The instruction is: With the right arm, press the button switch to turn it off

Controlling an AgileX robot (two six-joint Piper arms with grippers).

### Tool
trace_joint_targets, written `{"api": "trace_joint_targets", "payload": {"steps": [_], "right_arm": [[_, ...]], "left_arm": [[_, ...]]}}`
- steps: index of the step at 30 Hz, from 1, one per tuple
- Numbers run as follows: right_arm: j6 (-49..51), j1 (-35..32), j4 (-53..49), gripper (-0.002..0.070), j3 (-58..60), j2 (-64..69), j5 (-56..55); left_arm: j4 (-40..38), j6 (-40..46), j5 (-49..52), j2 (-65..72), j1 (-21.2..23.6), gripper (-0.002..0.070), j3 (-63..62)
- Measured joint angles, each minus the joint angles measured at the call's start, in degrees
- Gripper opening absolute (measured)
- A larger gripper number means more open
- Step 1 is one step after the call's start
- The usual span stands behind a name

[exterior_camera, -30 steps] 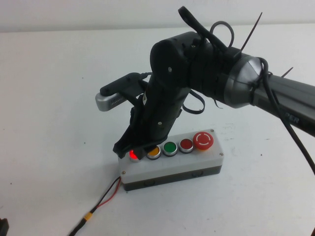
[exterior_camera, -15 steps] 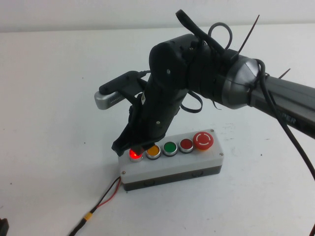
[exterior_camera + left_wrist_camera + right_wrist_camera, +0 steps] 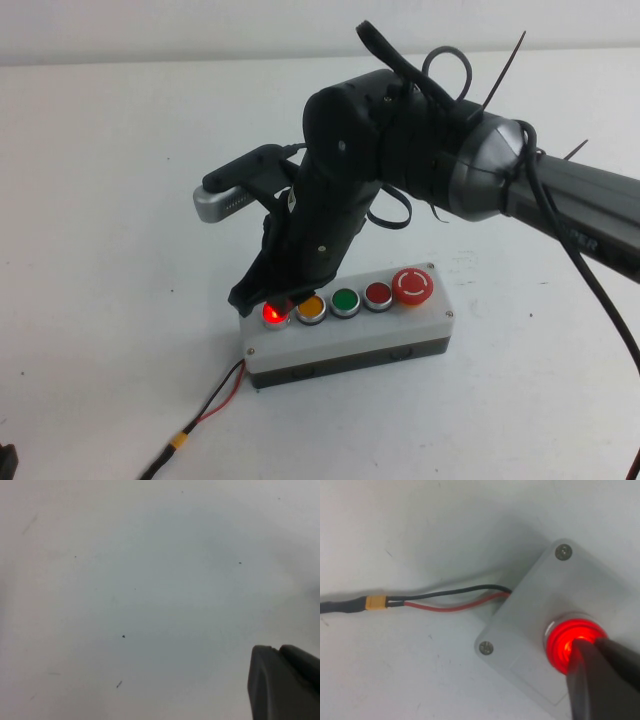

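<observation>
The button switch (image 3: 271, 314) glows bright red at the left end of the grey five-button box (image 3: 400, 330). My right gripper (image 3: 272, 297) is shut, its dark tip resting on the button's top. In the right wrist view the glowing button (image 3: 566, 643) has a silver ring and the gripper (image 3: 585, 647) covers part of it. My left gripper (image 3: 272, 652) shows only in the left wrist view, shut, over bare white table.
On the box, right of the glowing button, stand an orange button (image 3: 311, 308), a green one (image 3: 346, 300), a dark red one (image 3: 378, 293) and a large red mushroom button (image 3: 413, 285). Red and black wires (image 3: 215, 398) with a yellow connector (image 3: 376, 602) leave the box's left end.
My right arm has shifted very slightly; its tip stays on the glowing button. The button is lit in all frames.
</observation>
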Motion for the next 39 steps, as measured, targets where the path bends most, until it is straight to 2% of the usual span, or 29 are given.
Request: {"api": "trace_joint_targets", "payload": {"steps": [14,21,28,33,39], "right_arm": [[0.0,-0.1,0.2,-0.0016,-1.7,2.0,4.6],[0.0,-0.1,-0.1,-0.0016,-6.7,2.6,6.3],[0.0,0.0,-2.2,-0.0016,-8.4,-4.4,6.3],[0.0,0.0,-3.6,-0.0016,-2.5,-14.4,6.3],[3.9,0.0,-9.7,-0.0016,14.4,-30.9,6.1]], "left_arm": [[0.0,0.0,0.0,0.0,0.0,-0.0002,0.0],[0.0,0.0,0.0,0.0,0.0,-0.0002,0.0],[0.0,0.0,0.0,0.0,0.0,-0.0002,0.0],[0.0,0.0,0.0,0.0,0.0,-0.0002,0.0],[0.0,0.0,0.0,0.0,0.0,-0.0002,0.0]]}}
